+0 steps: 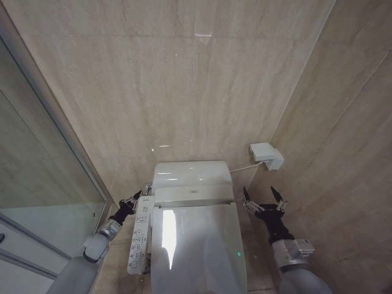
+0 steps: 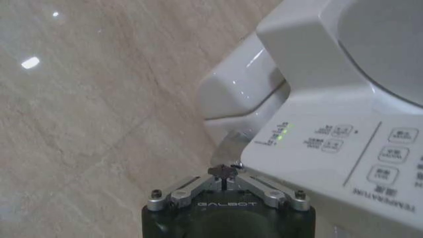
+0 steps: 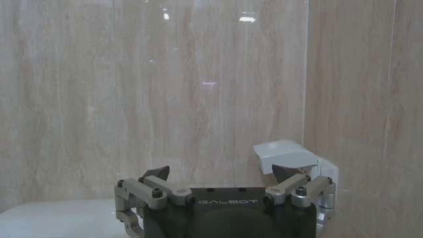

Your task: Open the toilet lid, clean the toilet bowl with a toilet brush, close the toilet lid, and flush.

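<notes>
Both pincers flank toilet lid (image 1: 196, 251) — left (image 1: 136, 197) closed, right (image 1: 264, 197) spread.

Glossy white plastic toilet lid (image 1: 196, 245) — polished, veined stone-look wall tiles (image 1: 184, 79).

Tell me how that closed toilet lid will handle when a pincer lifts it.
The toilet lid is glossy and reflects glare, so it is probably slippery. It looks like one rigid, broad panel, likely stiff rather than floppy. Lying flat on the toilet, it would probably swing up at the tank end rather than lift free.
</notes>
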Robot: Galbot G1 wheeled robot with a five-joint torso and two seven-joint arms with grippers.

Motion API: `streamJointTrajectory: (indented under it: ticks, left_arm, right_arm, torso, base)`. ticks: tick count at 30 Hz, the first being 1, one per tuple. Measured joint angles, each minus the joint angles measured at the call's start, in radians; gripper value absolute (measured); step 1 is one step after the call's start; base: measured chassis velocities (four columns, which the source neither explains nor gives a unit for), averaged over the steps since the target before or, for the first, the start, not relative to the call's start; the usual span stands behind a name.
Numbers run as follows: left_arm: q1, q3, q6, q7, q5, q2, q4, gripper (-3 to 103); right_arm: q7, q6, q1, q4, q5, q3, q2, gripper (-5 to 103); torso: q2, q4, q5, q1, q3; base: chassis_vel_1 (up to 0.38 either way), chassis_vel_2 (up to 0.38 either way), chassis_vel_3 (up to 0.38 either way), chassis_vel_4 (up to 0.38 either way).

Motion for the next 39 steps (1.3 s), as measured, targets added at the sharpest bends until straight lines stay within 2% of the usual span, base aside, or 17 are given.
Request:
streamJointTrajectory:
  ticks: [7, 12, 23, 39]
  left_arm:
    - [-0.015, 0.001, -0.005, 0.000, -0.001, 0.000, 0.019, 0]
    - [-0.008, 0.003, 0.008, 0.000, 0.001, -0.002, -0.009, 0]
    - [-0.024, 0.005, 0.014, 0.004, 0.007, 0.029, -0.026, 0]
    - [-0.029, 0.015, 0.005, 0.009, 0.007, -0.005, 0.003, 0]
  right_arm:
    - [0.000, 0.000, 0.000, 0.000, 0.000, 0.000, 0.000, 100]
    - [0.000, 0.000, 0.000, 0.000, 0.000, 0.000, 0.000, 100]
    - [0.000, 0.000, 0.000, 0.000, 0.000, 0.000, 0.000, 100]
    - [0.000, 0.000, 0.000, 0.000, 0.000, 0.000, 0.000, 100]
  torso:
    - [0.000, 0.0000, 0.0000, 0.000, 0.000]
    - [0.000, -0.0002, 0.0001, 0.000, 0.000]
    - [0.000, -0.0001, 0.0001, 0.000, 0.000]
    - [0.000, 0.0003, 0.0005, 0.000, 0.000]
  base:
    - [0.000, 0.000, 0.000, 0.000]
    - [0.000, 0.000, 0.000, 0.000]
    - [0.000, 0.000, 0.000, 0.000]
    - [0.000, 0.000, 0.000, 0.000]
